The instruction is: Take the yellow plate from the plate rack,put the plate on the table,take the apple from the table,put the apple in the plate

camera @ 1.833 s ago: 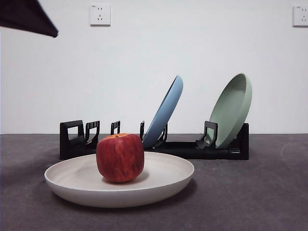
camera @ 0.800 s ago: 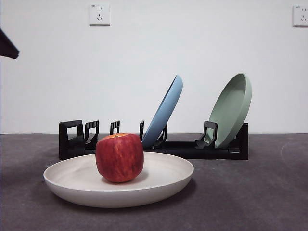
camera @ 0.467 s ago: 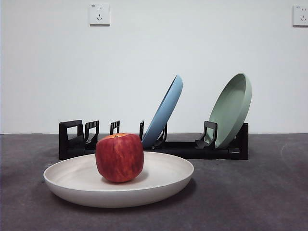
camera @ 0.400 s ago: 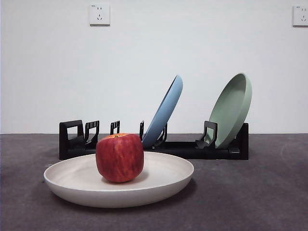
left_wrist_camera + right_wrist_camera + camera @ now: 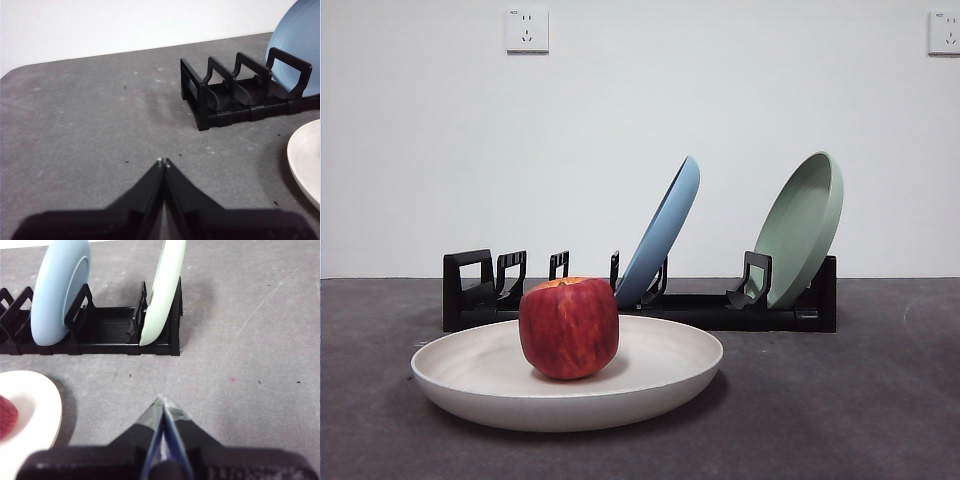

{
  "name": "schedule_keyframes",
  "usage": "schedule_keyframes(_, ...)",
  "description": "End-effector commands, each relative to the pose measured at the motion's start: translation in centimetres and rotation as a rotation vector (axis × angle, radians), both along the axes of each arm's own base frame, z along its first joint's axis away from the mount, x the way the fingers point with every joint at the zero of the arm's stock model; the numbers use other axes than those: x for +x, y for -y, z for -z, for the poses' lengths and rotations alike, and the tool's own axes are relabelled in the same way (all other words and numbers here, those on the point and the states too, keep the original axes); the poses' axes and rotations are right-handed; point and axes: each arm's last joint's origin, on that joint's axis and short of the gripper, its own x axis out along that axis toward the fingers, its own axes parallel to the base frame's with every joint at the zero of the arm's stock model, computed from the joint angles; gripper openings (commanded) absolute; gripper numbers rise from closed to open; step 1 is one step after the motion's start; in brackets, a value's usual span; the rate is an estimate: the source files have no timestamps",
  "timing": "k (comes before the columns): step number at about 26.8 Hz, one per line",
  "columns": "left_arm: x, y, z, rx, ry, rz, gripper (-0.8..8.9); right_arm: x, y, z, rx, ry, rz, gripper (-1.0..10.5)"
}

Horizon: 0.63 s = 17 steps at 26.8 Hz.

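Note:
The yellow plate [image 5: 650,375], pale cream and shallow, lies flat on the table [image 5: 840,410] in front of the plate rack [image 5: 700,312]. The red apple [image 5: 569,327] sits upright in the plate, at about its middle. My left gripper [image 5: 163,161] is shut and empty, above the table beside the rack's empty end [image 5: 220,95]; the plate's rim [image 5: 305,160] shows at that view's edge. My right gripper [image 5: 161,400] is shut and empty, above the table before the rack [image 5: 115,332]; the plate [image 5: 35,405] and a sliver of apple [image 5: 6,416] show there. Neither arm shows in the front view.
A blue plate [image 5: 665,230] and a sage-green plate [image 5: 805,225] lean in the rack's slots; they also show in the right wrist view as the blue plate [image 5: 57,290] and the green plate [image 5: 162,290]. A white wall stands behind the rack.
The dark arm tip at the front view's upper left has drawn back and left the picture. The plate and the apple have not moved.

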Motion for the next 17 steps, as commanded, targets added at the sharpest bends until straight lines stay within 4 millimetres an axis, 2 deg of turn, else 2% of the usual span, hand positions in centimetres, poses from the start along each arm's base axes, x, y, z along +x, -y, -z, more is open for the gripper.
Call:
schedule_keyframes(1, 0.04, -0.04, 0.44, 0.013, -0.009, -0.002, -0.01, -0.02, 0.0, 0.26, 0.007, -0.006, 0.007, 0.0)
schedule_keyframes(17, 0.04, -0.03, 0.43, 0.01, -0.008, 0.003, -0.01, -0.02, 0.01, 0.28, 0.006, -0.007, 0.007, 0.0)
